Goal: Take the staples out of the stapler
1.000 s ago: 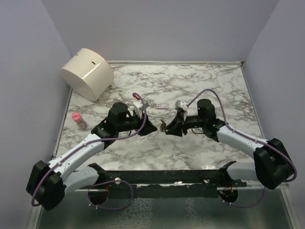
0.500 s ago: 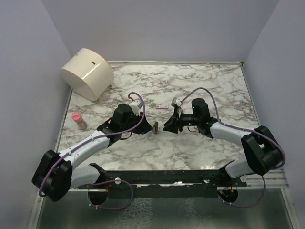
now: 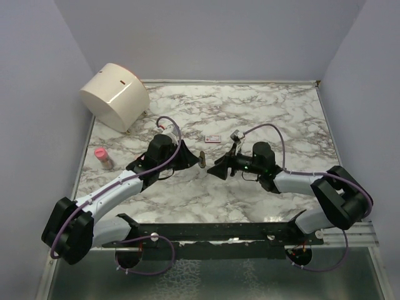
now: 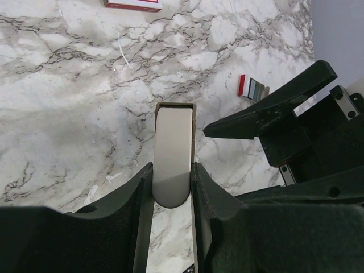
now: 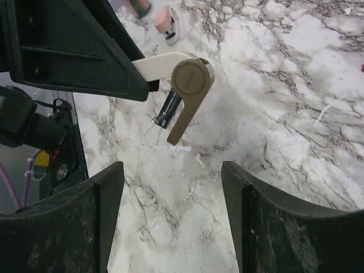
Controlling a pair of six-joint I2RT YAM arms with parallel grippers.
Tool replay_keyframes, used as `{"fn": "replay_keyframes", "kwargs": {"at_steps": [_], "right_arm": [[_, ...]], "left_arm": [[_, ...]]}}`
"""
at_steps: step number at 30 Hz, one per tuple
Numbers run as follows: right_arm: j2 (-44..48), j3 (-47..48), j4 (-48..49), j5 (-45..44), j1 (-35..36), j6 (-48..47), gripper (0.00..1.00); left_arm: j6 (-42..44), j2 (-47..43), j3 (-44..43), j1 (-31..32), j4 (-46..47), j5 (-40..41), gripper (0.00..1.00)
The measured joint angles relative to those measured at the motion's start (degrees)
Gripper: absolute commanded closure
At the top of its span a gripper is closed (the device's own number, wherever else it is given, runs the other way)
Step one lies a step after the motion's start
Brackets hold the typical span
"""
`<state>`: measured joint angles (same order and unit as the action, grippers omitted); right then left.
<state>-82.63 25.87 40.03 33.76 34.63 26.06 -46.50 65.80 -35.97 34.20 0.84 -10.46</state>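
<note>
The beige stapler (image 3: 202,157) hangs above the marble, hinged open. My left gripper (image 4: 172,187) is shut on its top arm (image 4: 173,153). In the right wrist view the stapler (image 5: 192,78) shows its round hinge, with the lower arm and dark magazine (image 5: 169,111) swung downward. I cannot make out staples inside it. My right gripper (image 5: 172,187) is open and holds nothing, a short way in front of the stapler and apart from it. From above, the right gripper (image 3: 215,169) sits just right of the stapler.
A small red box (image 3: 213,139) lies behind the grippers. A red and grey block (image 4: 252,88) lies near the right fingers. A pink bottle (image 3: 102,156) stands at the left and a cream domed container (image 3: 115,95) at the back left. Pale slivers (image 5: 170,148) dot the marble.
My right gripper has opened and followed the stapler a little left. My left gripper has carried the stapler a little left and toward the back, with its wrist turned.
</note>
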Motion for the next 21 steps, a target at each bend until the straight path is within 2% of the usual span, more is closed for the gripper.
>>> {"fn": "replay_keyframes", "kwargs": {"at_steps": [3, 6, 10, 13, 19, 21], "right_arm": [[-1.90, 0.57, 2.54, -0.52, 1.29, -0.87, 0.36], [-4.92, 1.42, 5.16, -0.50, 3.02, -4.68, 0.45], [-7.15, 2.54, 5.92, -0.57, 4.15, -10.03, 0.52], [-7.30, 3.37, 6.01, -0.83, 4.39, -12.94, 0.60], [-9.33, 7.26, 4.42, -1.33, 4.39, -16.70, 0.61], [-9.99, 8.02, 4.04, -1.31, 4.50, -17.49, 0.65]], "left_arm": [[-1.81, 0.00, 0.00, 0.00, 0.15, -0.15, 1.00], [-3.41, 0.00, 0.11, 0.00, 1.42, -0.81, 1.00], [-4.46, 0.00, 0.98, 0.00, 3.65, -1.77, 1.00], [-4.46, -0.02, 1.73, 0.00, 3.91, -2.25, 1.00], [-3.96, -0.72, 2.21, -0.33, 4.31, -2.29, 1.00], [-3.91, -1.20, 2.60, -0.63, 4.48, -2.08, 1.00]]}}
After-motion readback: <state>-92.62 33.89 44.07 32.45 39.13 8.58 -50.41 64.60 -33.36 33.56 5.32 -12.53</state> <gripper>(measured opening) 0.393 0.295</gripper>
